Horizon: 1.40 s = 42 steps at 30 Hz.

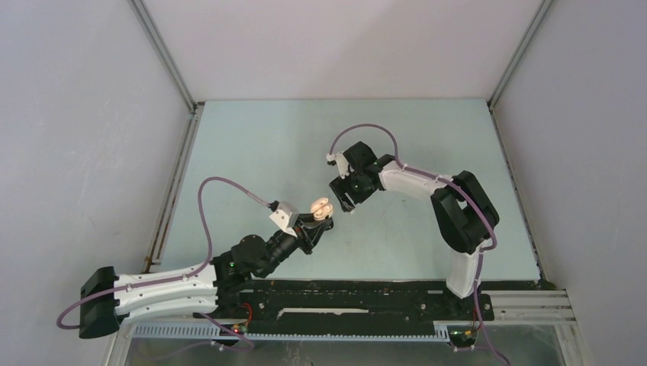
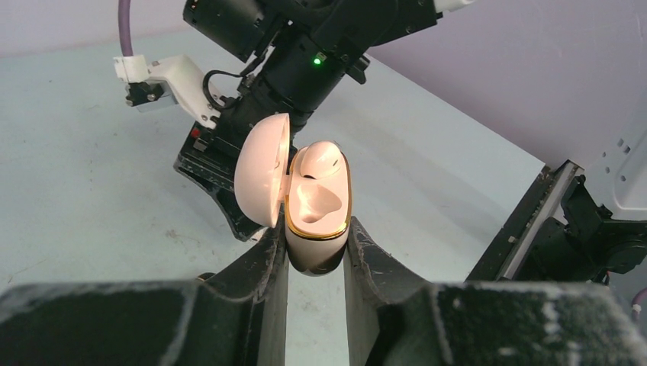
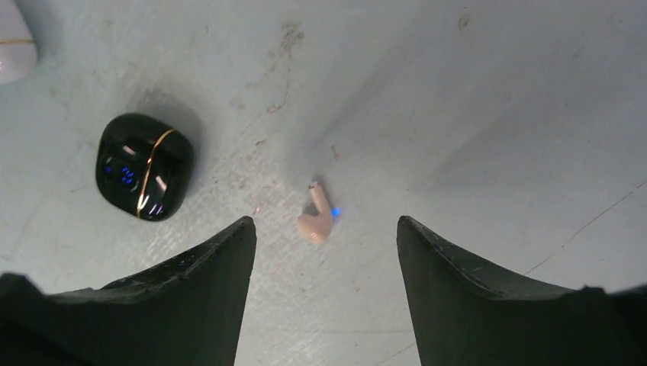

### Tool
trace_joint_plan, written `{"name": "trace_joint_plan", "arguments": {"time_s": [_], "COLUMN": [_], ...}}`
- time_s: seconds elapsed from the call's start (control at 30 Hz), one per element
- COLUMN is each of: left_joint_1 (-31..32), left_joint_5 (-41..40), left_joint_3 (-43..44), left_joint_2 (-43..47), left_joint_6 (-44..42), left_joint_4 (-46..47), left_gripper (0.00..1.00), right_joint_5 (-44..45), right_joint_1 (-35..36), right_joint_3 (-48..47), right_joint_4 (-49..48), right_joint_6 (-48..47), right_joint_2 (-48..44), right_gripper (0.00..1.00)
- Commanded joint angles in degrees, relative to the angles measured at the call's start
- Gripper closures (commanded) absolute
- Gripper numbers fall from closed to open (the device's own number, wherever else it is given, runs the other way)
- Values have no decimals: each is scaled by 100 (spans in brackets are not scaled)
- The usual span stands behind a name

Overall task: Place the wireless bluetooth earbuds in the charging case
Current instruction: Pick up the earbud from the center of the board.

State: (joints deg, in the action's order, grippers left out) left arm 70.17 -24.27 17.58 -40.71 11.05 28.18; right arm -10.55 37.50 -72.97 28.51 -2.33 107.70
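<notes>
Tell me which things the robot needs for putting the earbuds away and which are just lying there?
Needed:
pink case, lid open, held in the left pincer
pink earbud on the table, below the open right pincer

Just lying there:
black case, shut
white thing, mostly cut off at the picture's edge

Left hand (image 2: 314, 238) hides charging case (image 2: 319, 200) flanks; white case (image 3: 11, 46) cropped.
</notes>
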Motion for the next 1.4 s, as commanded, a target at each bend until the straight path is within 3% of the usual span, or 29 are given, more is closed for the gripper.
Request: {"name": "trace_joint_plan", "arguments": {"time_s": [0.0, 0.33, 1.1, 1.37], "left_joint_1": [32, 40, 49, 49], "left_joint_5": [21, 78, 159, 169], "left_joint_3": [119, 127, 144, 158], "left_joint_2": [3, -108, -261, -310], "left_joint_6": [150, 148, 152, 134], "left_joint_4": [58, 159, 312, 330], "left_gripper": [100, 100, 100, 100], "right_joint_5": [253, 455, 395, 327], "right_joint_1": [-12, 1, -76, -84], "right_joint_3": [-350, -338, 2, 43], "right_joint_4": [-134, 91, 199, 201], "right_joint_6": [22, -131, -266, -285], "right_joint_2": [277, 370, 115, 146], "right_gripper": [30, 30, 58, 64]}}
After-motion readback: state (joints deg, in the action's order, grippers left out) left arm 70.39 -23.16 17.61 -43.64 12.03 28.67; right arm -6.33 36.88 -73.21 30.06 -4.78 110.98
